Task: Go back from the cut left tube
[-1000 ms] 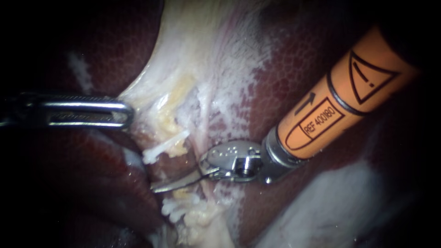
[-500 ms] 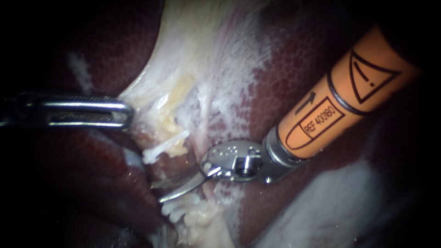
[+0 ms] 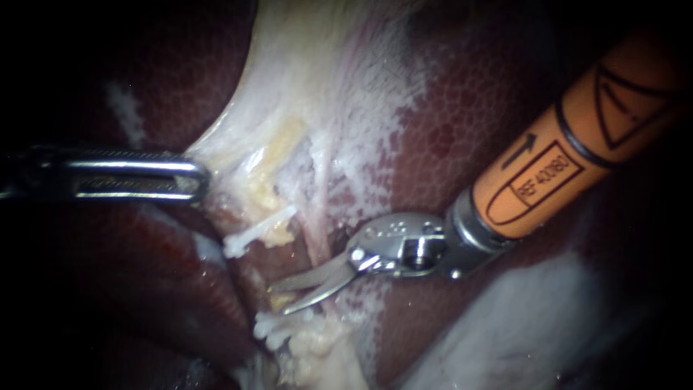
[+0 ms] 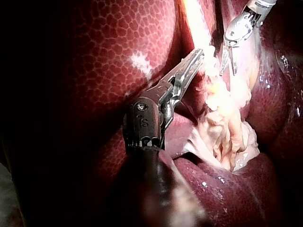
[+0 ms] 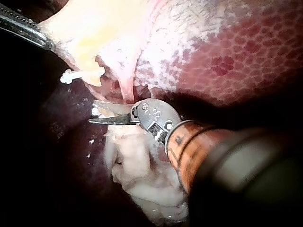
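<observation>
Two instruments: my left instrument has its jaws clamped on the pale tissue beside the one liver; my right instrument has its jaws parted, gripping nothing, between the cut tube's two clipped ends, upper stump and lower stump

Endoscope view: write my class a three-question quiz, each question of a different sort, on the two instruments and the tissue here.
1. True or false: the right instrument has its blades shut.
2. Choose: the left instrument has its jaws A) open and empty, B) shut on the pale tissue, C) shut and empty.
3. Fill in: white ____ sit on the tissue on either side of the right instrument's blades.
Key: 1 false, a gap shows between them; 2 B; 3 clips.
</observation>
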Tool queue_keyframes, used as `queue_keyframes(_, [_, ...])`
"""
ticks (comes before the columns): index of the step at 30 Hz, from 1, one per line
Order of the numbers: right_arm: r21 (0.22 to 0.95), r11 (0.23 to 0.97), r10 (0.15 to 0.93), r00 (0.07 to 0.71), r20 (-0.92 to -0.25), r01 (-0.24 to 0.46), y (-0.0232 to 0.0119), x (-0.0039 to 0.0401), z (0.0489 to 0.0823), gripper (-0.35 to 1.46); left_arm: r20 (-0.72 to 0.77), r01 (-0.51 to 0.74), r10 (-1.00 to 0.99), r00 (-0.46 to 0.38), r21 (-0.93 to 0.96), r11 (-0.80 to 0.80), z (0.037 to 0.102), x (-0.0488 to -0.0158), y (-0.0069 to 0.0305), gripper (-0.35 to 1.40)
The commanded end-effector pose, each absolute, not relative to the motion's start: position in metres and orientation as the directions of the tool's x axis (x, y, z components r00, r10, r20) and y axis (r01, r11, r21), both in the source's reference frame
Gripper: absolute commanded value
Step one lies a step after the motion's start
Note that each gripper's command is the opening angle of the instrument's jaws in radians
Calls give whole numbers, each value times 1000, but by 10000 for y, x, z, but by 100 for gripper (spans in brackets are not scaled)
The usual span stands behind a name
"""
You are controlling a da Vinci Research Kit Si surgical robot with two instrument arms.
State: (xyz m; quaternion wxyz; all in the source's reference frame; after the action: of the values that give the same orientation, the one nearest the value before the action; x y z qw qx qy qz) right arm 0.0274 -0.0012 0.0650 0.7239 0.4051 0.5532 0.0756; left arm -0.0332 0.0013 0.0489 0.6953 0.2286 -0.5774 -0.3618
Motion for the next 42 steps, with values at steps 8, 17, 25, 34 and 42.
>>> queue_keyframes(8, [595,754,503,337,-796,280,19,220,635,84,638,238,-767,72,736,634,490,-331,13,-35])
queue_keyframes(17, [404,892,334,308,-891,202,47,179,613,114,638,238,-767,72,736,634,490,-330,13,-35])
queue_keyframes(25, [295,952,254,335,-907,77,57,160,592,136,638,237,-767,72,736,634,491,-330,13,-35])
queue_keyframes(34, [284,959,273,363,-891,-25,46,159,573,143,638,237,-767,72,736,634,494,-331,15,-35])
queue_keyframes(42, [277,960,276,372,-886,-51,42,159,572,143,640,240,-765,72,734,636,500,-334,13,-35])
